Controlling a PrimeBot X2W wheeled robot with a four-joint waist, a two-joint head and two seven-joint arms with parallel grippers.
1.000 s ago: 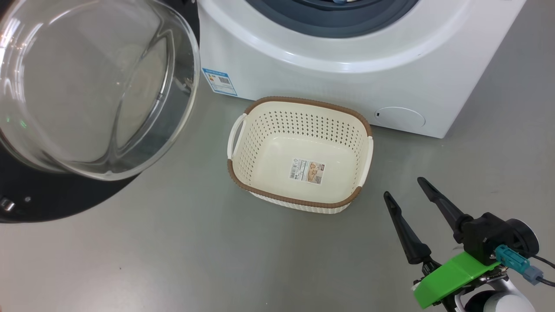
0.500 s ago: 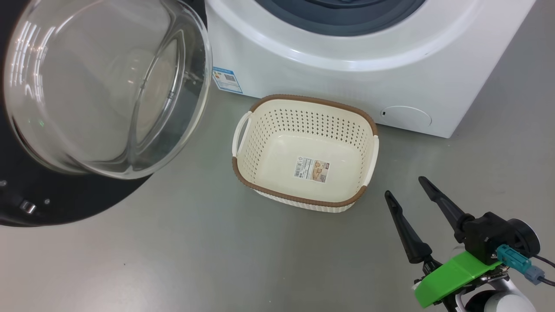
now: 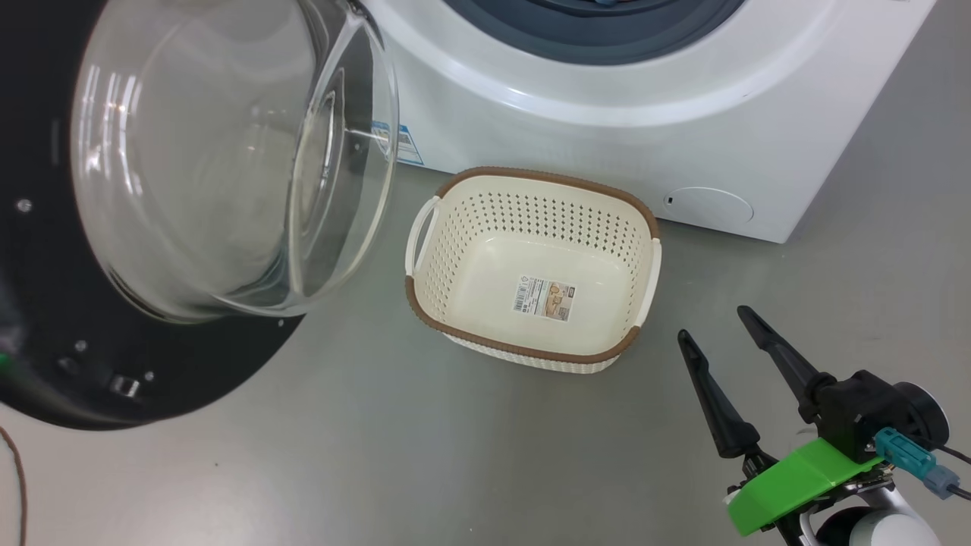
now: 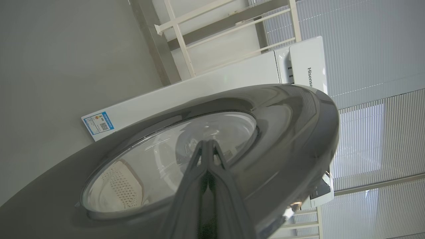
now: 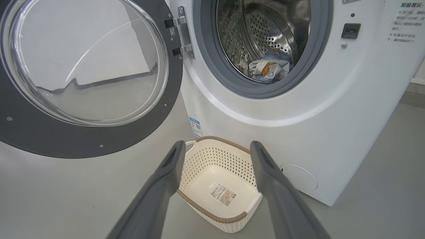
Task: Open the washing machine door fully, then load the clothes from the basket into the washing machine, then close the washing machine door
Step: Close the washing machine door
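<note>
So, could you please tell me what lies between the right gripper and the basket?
Just bare grey floor. In the head view, the open right gripper sits apart from the basket, with nothing between them.

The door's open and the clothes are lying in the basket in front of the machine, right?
Not quite. The basket is empty; the clothes lie in the drum of the machine, as the right wrist view shows. The door is open, and the basket stands in front of the machine.

Smooth grey floor (image 3: pixel 379 455) (white blinds (image 4: pixel 365 49) behind).
</note>
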